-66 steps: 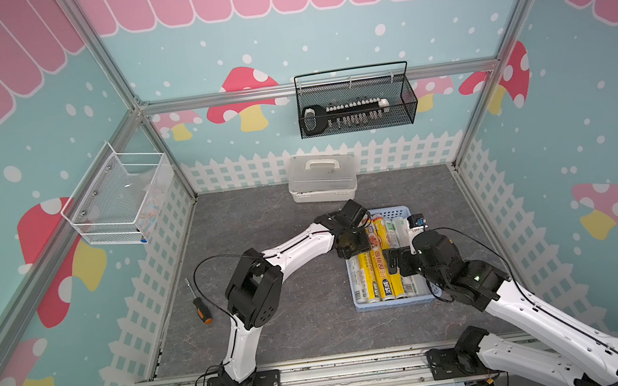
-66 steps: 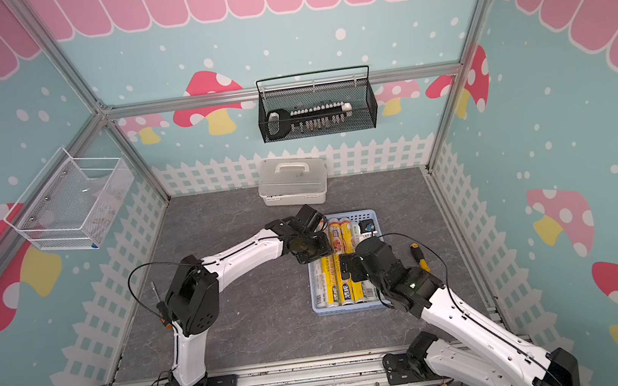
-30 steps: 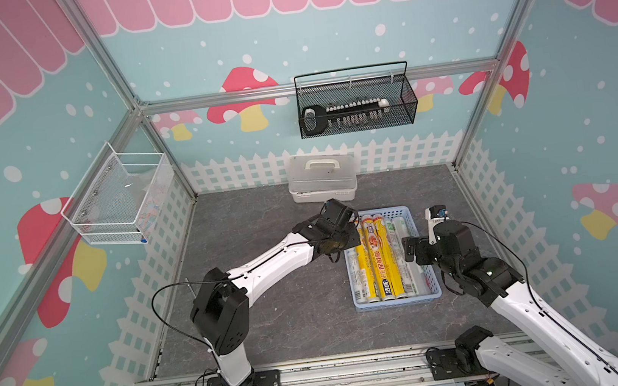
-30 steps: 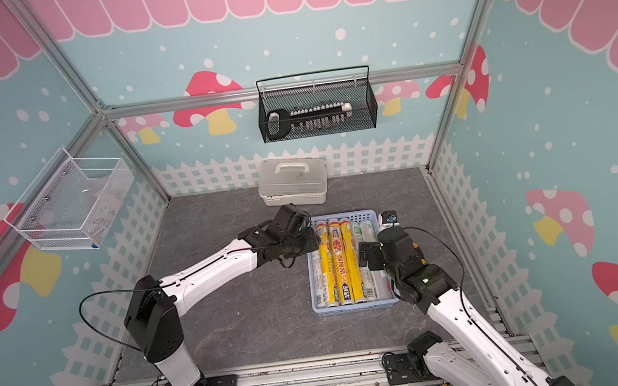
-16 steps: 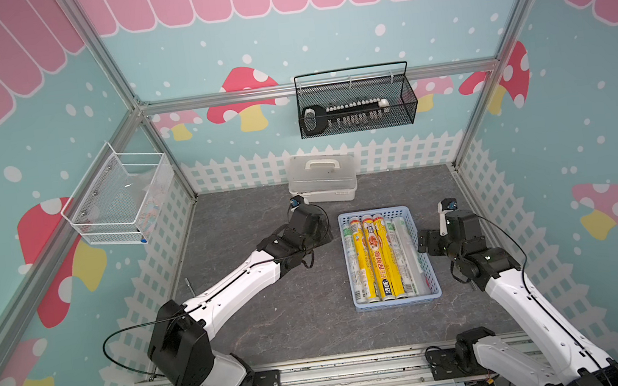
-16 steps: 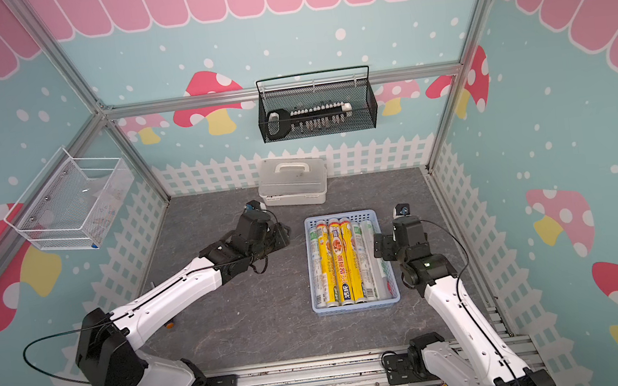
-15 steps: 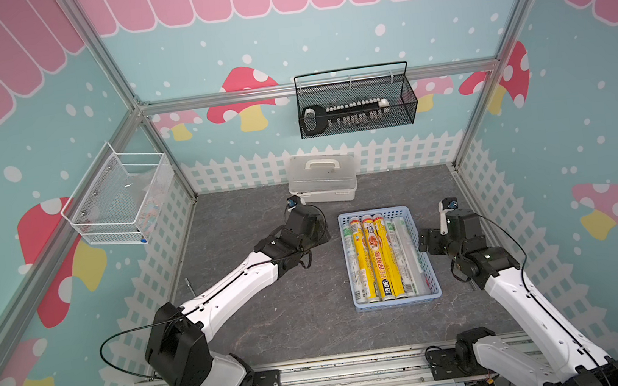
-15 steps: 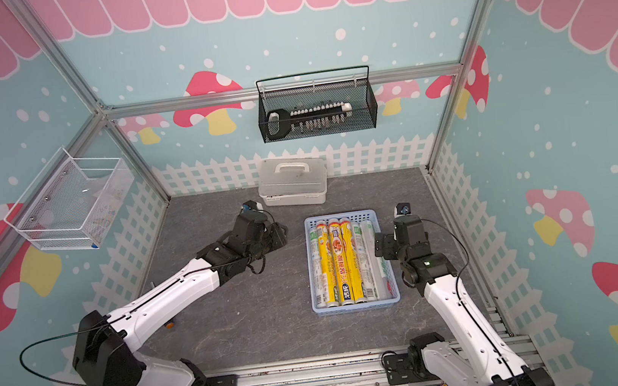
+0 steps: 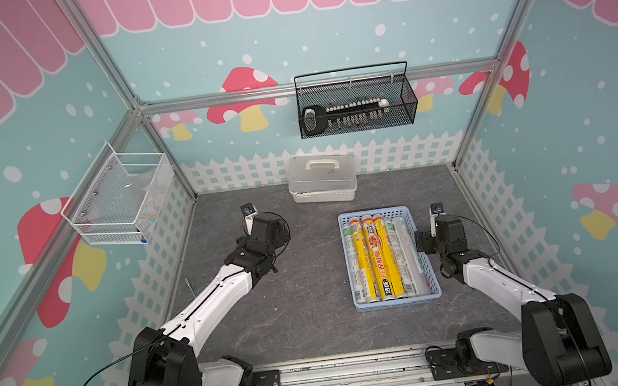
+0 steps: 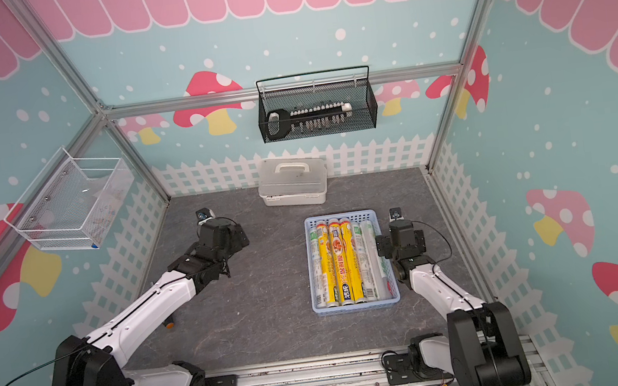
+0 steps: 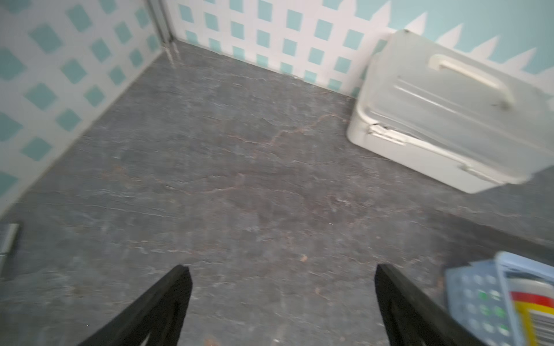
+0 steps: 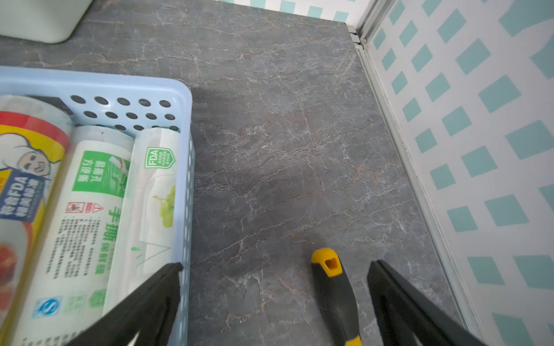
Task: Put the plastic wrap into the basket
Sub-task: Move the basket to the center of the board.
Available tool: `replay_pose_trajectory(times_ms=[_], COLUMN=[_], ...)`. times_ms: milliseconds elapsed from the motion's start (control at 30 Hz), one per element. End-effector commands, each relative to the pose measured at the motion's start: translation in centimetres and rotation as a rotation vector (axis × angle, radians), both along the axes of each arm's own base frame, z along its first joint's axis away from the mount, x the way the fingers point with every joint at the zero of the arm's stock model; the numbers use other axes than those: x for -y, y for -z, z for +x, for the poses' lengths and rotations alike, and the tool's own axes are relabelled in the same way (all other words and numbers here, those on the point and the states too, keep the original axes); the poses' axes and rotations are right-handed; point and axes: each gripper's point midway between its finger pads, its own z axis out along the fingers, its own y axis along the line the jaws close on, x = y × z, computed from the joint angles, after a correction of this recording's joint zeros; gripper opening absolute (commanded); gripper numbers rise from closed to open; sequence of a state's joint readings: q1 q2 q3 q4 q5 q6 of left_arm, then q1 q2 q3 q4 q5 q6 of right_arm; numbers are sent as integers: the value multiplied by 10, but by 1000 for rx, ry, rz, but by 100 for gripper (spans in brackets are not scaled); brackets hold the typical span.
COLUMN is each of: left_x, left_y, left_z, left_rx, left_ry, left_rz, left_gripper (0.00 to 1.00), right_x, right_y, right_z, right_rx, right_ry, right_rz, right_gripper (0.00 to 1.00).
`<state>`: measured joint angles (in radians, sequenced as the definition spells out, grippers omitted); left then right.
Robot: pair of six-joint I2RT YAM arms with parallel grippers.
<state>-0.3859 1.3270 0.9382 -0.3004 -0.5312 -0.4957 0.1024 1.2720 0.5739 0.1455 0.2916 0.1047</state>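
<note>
Several rolls of plastic wrap (image 9: 378,257) (image 10: 341,261), yellow and white-and-green, lie side by side lengthwise inside the blue basket (image 9: 397,300) (image 10: 356,306) in both top views. Left gripper (image 11: 281,266) hangs well to the basket's left over bare grey table, its jaws spread wide and holding nothing. Right gripper (image 12: 275,263) sits just beside the basket's right long wall, jaws also wide and empty. A screwdriver (image 12: 335,293) with a black and yellow handle lies on the table to the basket's right, between those jaws in the right wrist view. Behind the basket a white lidded box (image 9: 322,184) stands against the fence
</note>
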Motion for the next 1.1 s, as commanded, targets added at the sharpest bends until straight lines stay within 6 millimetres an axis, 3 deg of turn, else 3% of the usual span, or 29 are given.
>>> replay_pose_trajectory(times_ms=[0,200,400,567,633,933,1067], left_x=[-45,-81,-88,-85,-81,-77,-74], left_y=[-3,16,28,35,31,30,29], left_z=[-4,-7,-11,-7,-5,-5,-6], left_rx=[1,18,124,87,88,93,91], left_ry=[-107,-155,-139,-124,-110,-87,-66], left_rz=[157,239,260,247,233,215,209], left_gripper=[99,99,99,99,99,99,99], right_x=[6,23,29,-15,-30,-75,-83], right_y=[-12,-3,12,46,53,43,40], right_z=[21,30,29,26,21,2,-5], right_rx=[106,171,98,-156,-236,-314,-361], right_ry=[-15,-13,-27,-213,-275,-459,-478], right_rz=[-71,42,146,348,345,266,271], right_gripper=[99,100,100,100,100,100,100])
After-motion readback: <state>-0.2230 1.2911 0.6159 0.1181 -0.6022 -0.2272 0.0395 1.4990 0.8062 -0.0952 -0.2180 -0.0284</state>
